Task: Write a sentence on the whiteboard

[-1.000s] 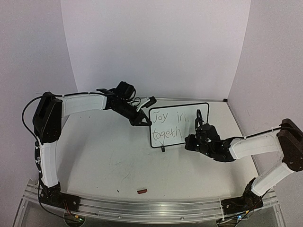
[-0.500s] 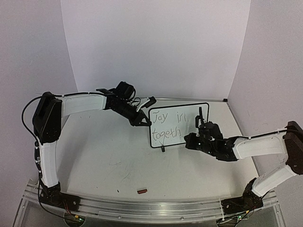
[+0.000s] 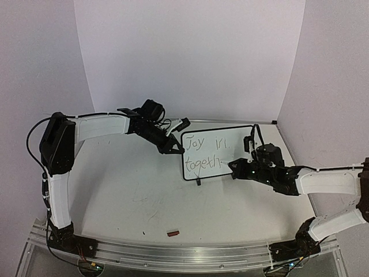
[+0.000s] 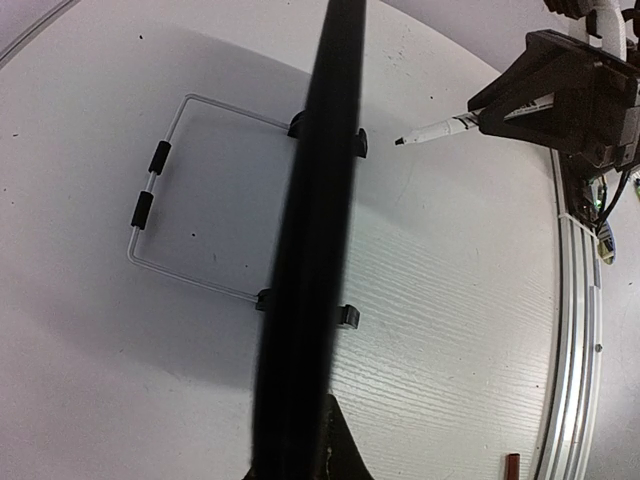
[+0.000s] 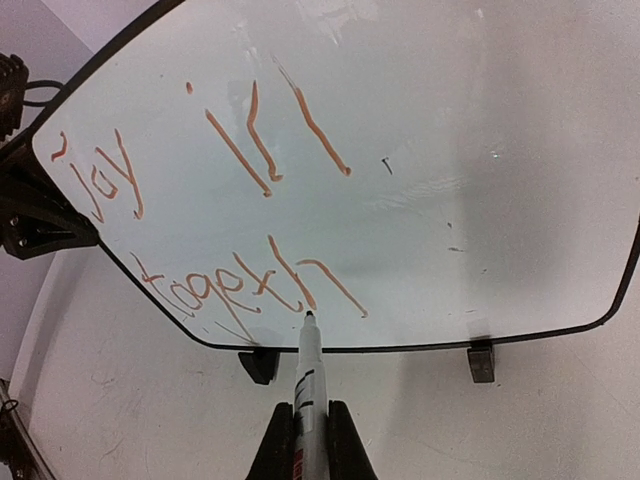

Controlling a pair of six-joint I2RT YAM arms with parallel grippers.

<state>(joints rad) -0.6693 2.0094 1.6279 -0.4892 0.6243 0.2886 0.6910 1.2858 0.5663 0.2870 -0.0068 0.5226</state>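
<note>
Right tool (image 5: 305, 440) clamped around a marker (image 5: 309, 365). Just ahead, its tip touches the whiteboard (image 5: 480, 150) at the end of the unfinished sentence (image 5: 250, 290), "Joy in togeth". Off to its left, the left tool (image 3: 173, 148) pinches the board's edge, steadying it upright on the counter (image 5: 520, 430). Remaining letters likely need light, even pressure, travelling rightward.

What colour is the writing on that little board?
Reddish-orange; the writing shows best in the right wrist view.

White table (image 3: 115, 190) bears the whiteboard (image 3: 230, 137) and a reddish piece (image 3: 172, 233).
</note>
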